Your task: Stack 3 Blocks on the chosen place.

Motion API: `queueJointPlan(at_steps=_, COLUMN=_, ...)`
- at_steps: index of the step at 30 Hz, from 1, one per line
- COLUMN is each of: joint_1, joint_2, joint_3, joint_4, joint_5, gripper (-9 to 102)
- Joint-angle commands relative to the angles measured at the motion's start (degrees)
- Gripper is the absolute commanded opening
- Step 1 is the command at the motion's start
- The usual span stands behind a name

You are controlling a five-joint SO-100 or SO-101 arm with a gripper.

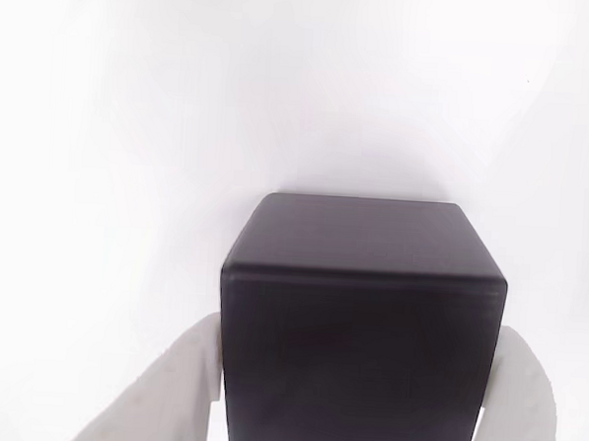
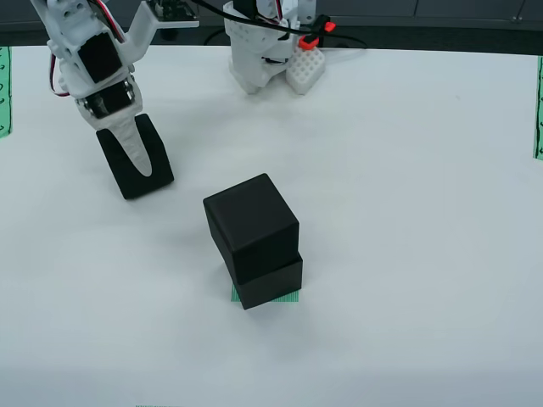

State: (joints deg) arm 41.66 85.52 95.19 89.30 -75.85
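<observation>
In the view that rides on the gripper, a matte black block (image 1: 358,323) sits between my two white fingers (image 1: 167,392), and my gripper (image 1: 349,406) is shut on it. The view from above shows the same block (image 2: 151,165) tilted in my gripper (image 2: 134,161) at the table's left, low over the white surface. Two more blocks stand stacked at the centre: the upper block (image 2: 251,222) sits shifted to the left on the lower block (image 2: 271,284). The lower one covers the chosen place (image 2: 289,297), whose green stripes peek out at its base.
The arm's white base (image 2: 259,51) and a white holder with a red part (image 2: 307,59) stand at the table's far edge. Green striped strips (image 2: 538,110) run along the left and right borders. White table surface lies around the stack.
</observation>
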Motion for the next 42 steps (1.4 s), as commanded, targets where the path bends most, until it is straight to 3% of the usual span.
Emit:
queueJointPlan(at_steps=1, joint_1=-1.7, joint_2=5.4, joint_3=-3.3, joint_4=0.8, joint_5=0.9, gripper=21)
queueJointPlan(at_steps=14, joint_1=-7.4, joint_2=16.6, joint_3=-10.0, joint_4=0.8, joint_5=4.7, gripper=21)
queueJointPlan(at_steps=29, joint_1=-30.7, joint_2=32.1, joint_3=-13.4, joint_4=0.8, joint_5=42.0, gripper=21)
queueJointPlan(at_steps=42, joint_1=-40.5, joint_2=31.9, joint_3=-9.2, joint_4=0.8, joint_5=64.2, gripper=21)
